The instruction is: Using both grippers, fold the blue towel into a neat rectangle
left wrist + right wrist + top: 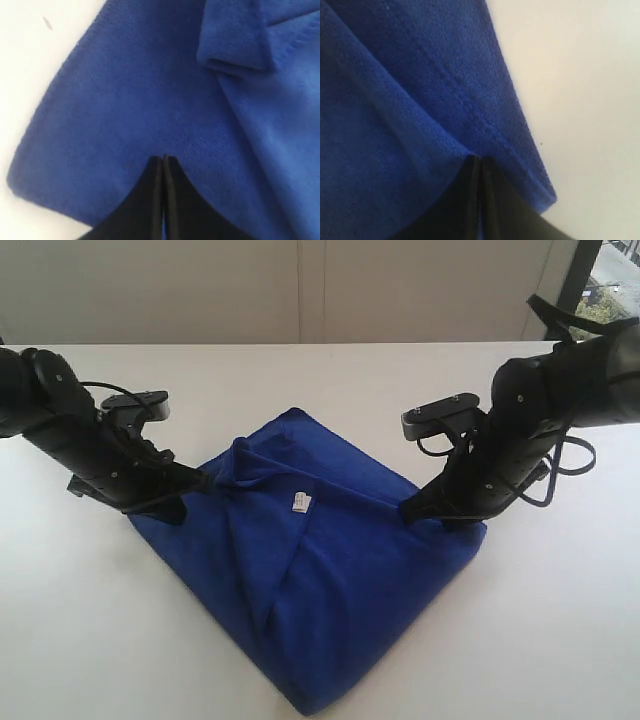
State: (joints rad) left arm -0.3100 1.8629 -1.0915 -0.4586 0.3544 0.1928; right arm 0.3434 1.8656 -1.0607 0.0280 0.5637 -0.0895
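Observation:
The blue towel (330,580) lies on the white table as a rough diamond. One layer is folded over its middle, and a small white tag (301,502) faces up. My left gripper (205,480) is at the towel's left corner. Its jaws are shut, with the tips (164,158) pinching the cloth (150,100). My right gripper (405,508) is at the towel's right corner, beside the hemmed edge. It is shut too (479,159), and a raised ridge of the cloth (395,125) runs straight into its tips.
The bare white table (80,620) surrounds the towel on all sides. A pale wall runs behind it, with a window at the far right (610,290). The right arm's cables (570,465) loop beside its wrist.

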